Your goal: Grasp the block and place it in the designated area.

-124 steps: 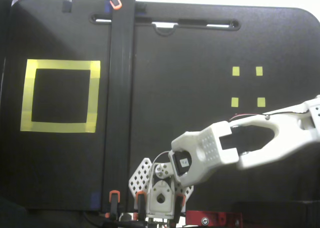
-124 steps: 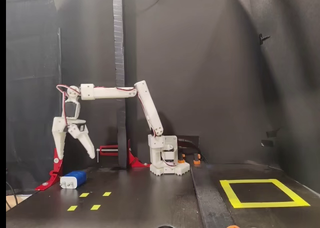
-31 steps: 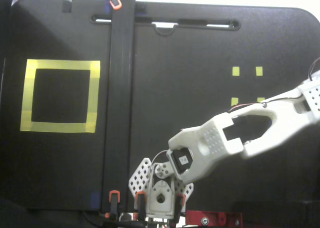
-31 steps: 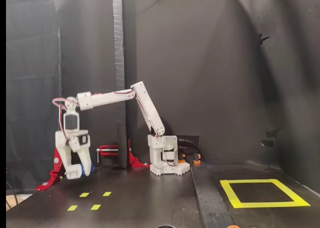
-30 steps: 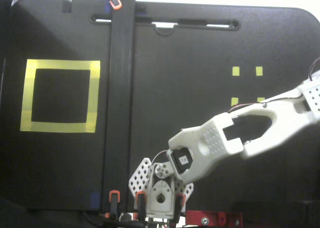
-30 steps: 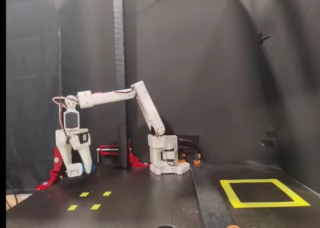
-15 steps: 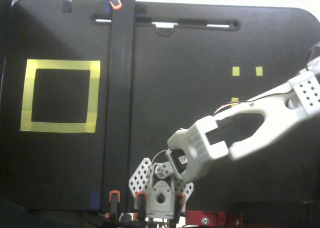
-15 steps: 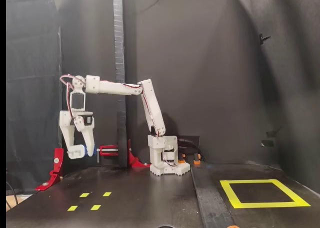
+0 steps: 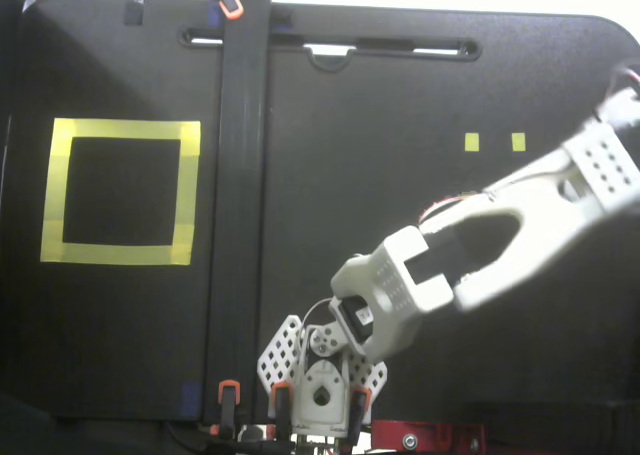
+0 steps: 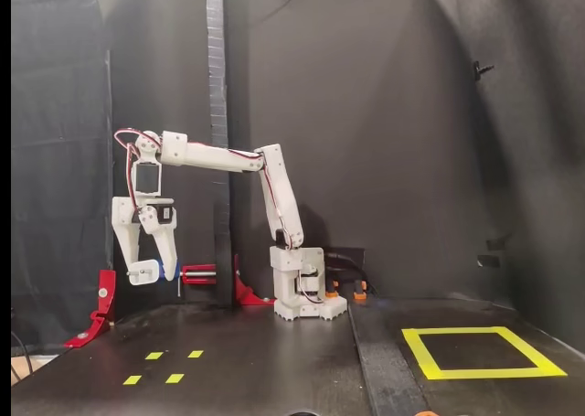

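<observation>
In a fixed view my gripper (image 10: pixel 154 272) hangs pointing down at the left, well above the table. It is shut on the white-and-blue block (image 10: pixel 169 270), of which a white face shows at the fingertips. The designated area, a large square of yellow tape (image 10: pixel 419 350), lies on the black surface at the far right of that view, far from the gripper. In the other fixed view the yellow square (image 9: pixel 125 130) is at the left and the white arm (image 9: pixel 500 245) reaches off the right edge. The gripper tips and block are out of that view.
Several tiny yellow tape squares (image 10: pixel 154 355) lie below the gripper; two show in the other fixed view (image 9: pixel 472 142). A black upright strip (image 9: pixel 240 205) splits the table. The arm base (image 10: pixel 306 297) stands mid-table, and red clamps (image 10: pixel 101 297) stand at the left.
</observation>
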Motion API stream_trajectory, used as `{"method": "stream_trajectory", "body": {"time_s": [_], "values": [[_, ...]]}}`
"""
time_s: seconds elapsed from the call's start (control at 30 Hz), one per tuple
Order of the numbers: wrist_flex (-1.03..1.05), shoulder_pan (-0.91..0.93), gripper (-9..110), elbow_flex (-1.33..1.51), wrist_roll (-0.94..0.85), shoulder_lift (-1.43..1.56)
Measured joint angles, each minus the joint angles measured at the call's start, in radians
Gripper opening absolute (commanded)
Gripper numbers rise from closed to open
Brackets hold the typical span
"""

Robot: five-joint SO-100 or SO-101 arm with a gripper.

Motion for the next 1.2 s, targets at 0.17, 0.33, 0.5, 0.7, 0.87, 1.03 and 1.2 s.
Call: {"method": "stream_trajectory", "body": {"time_s": [0.17, 0.33, 0.5, 0.7, 0.87, 1.03, 1.2], "values": [[0.000, -0.091, 21, 0.000, 0.109, 0.000], [0.002, -0.215, 21, 0.000, 0.239, 0.000], [0.002, -0.345, 21, 0.000, 0.356, 0.000], [0.003, -0.514, 21, 0.000, 0.522, 0.000], [-0.002, -0.646, 21, 0.000, 0.652, 0.000], [-0.002, -0.795, 21, 0.000, 0.782, 0.000], [-0.002, -0.939, 21, 0.000, 0.904, 0.000]]}}
